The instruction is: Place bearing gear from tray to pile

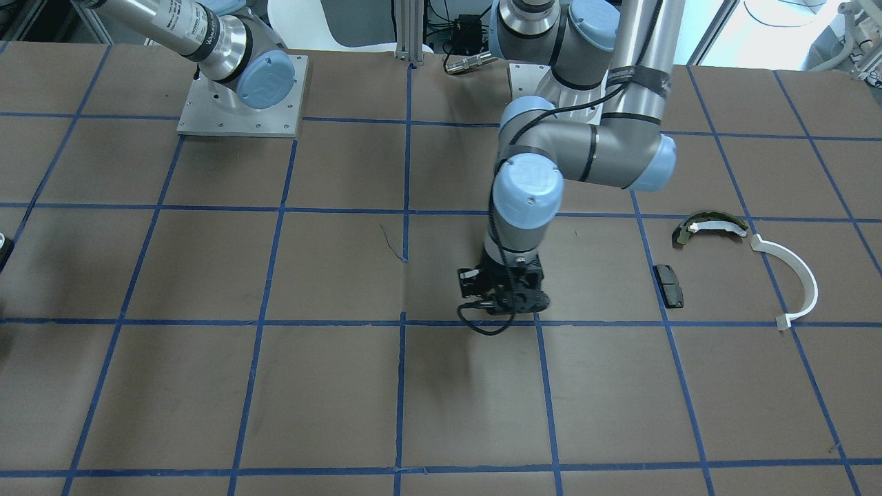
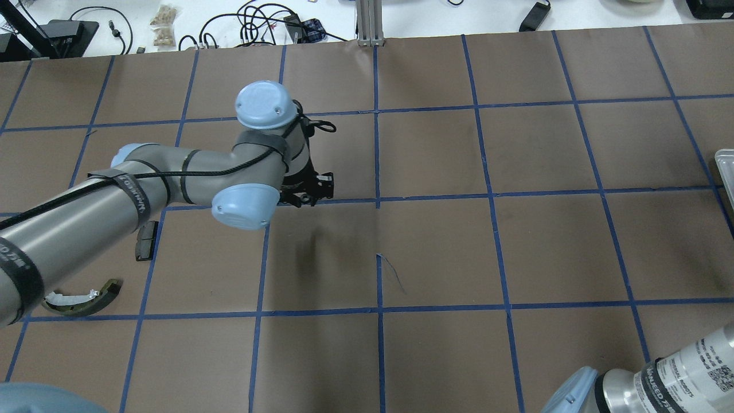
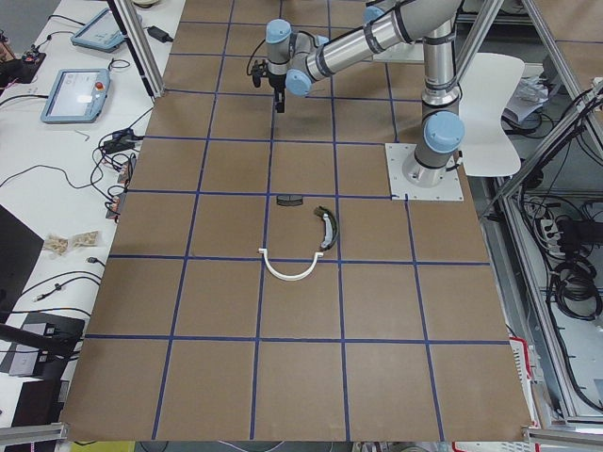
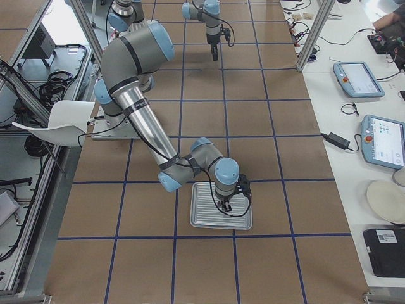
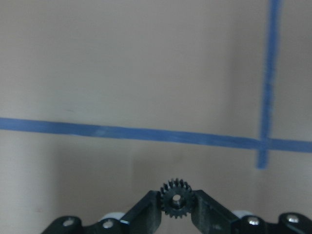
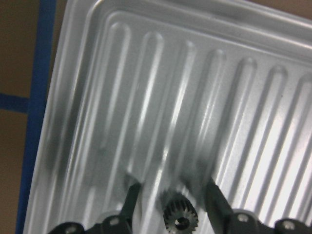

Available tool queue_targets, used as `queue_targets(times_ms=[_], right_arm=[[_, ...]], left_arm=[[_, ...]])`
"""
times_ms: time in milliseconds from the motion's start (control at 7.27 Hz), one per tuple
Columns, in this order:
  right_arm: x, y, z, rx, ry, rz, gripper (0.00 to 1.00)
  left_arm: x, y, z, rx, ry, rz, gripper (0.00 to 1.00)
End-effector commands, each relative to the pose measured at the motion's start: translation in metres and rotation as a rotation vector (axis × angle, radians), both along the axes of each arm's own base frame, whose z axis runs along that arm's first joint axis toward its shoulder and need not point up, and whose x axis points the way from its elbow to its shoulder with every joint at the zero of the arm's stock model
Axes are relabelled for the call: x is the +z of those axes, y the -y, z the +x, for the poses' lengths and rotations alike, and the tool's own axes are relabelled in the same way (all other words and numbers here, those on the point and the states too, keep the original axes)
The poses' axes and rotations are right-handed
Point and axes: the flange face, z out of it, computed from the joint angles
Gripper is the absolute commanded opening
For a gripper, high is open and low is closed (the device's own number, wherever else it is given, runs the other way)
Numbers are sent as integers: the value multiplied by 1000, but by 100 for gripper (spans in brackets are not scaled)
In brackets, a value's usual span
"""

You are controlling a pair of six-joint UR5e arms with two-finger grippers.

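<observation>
My left gripper [image 5: 176, 197] is shut on a small black bearing gear [image 5: 176, 201] and holds it above the brown table near a blue tape crossing, mid-table [image 1: 503, 300]. The pile lies apart from it on my left: an olive-green curved shoe [image 1: 710, 227], a thin white half-ring [image 1: 792, 275] and a small black pad [image 1: 668, 284]. My right gripper [image 6: 173, 195] is open over the ribbed metal tray [image 6: 146, 97]. A second black gear [image 6: 179, 218] lies on the tray between its fingers, with a gap on each side.
The tray [image 4: 209, 218] sits at the table's far right, its edge just showing in the overhead view [image 2: 723, 172]. Blue tape lines grid the brown table. My left arm's elbow [image 2: 246, 206] hangs over the table near the pad [image 2: 146, 240].
</observation>
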Motion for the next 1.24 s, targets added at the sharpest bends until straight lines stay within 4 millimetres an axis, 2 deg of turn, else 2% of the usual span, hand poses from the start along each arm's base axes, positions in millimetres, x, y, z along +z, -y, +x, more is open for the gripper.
queue_targets(times_ms=[0, 138, 275, 413, 550, 688, 825, 963, 1101], right_arm=[[3, -1, 1, 0, 13, 14, 0], [2, -2, 3, 0, 50, 40, 0], [11, -3, 4, 0, 43, 35, 0], [25, -4, 5, 0, 29, 24, 0], [47, -6, 12, 3, 33, 28, 0], [74, -8, 23, 0, 37, 26, 0], [99, -6, 43, -7, 54, 27, 0], [105, 5, 64, -36, 64, 40, 0], [115, 15, 86, -35, 58, 30, 0]], left_arm=[[-2, 15, 136, -43, 34, 64, 0], [-10, 12, 202, -77, 19, 89, 0], [-18, 7, 256, -83, -1, 105, 0], [-19, 3, 289, -59, 7, 105, 0], [-17, -3, 316, -40, 27, 112, 0], [-21, -7, 331, -77, 22, 120, 0], [-20, -9, 339, -67, 28, 125, 0], [-24, -13, 353, -46, 34, 137, 0], [-28, -13, 357, -42, 29, 142, 0]])
